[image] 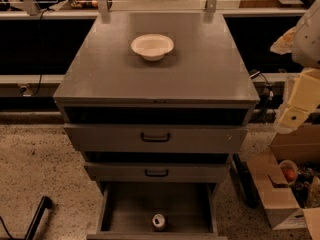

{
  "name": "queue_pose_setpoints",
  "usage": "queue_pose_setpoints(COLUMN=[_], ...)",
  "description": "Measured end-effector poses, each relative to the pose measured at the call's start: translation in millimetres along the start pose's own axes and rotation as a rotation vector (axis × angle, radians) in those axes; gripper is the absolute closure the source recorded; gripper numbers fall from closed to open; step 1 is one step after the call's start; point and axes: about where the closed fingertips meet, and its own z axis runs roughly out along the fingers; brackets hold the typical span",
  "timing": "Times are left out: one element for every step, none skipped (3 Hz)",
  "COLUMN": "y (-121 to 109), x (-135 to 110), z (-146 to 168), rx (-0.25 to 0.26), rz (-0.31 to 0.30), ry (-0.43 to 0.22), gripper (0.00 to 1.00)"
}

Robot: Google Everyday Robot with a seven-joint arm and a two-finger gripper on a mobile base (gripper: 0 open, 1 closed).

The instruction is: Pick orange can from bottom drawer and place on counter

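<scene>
The orange can (159, 221) stands upright in the open bottom drawer (125, 209), near the middle of its front edge, showing its silver top. The counter (100, 74) is the cabinet's wide grey top; a white bowl (152, 46) sits on it toward the back centre. My gripper (294, 118) hangs at the end of the pale arm at the right edge of the view. It is to the right of the cabinet above the height of the counter, well away from the can.
The two upper drawers with black handles (155, 137) are slightly ajar. An open cardboard box (277, 186) with small items stands on the floor at the right. A black bar (36, 218) lies at the lower left. Rails and shelving run behind the cabinet.
</scene>
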Motion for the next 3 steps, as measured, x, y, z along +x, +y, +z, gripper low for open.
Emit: queue_pose_setpoints(y=[0.0,-7.0,8.4], x=[0.0,-24.4,-31.1], z=[0.0,50.0,119.6], rx=[0.000,-0.070,-0.125], rz=[0.000,-0.188,-0.379], ry=[0.000,0.066,0.083], gripper=[0.00,0.00,0.00])
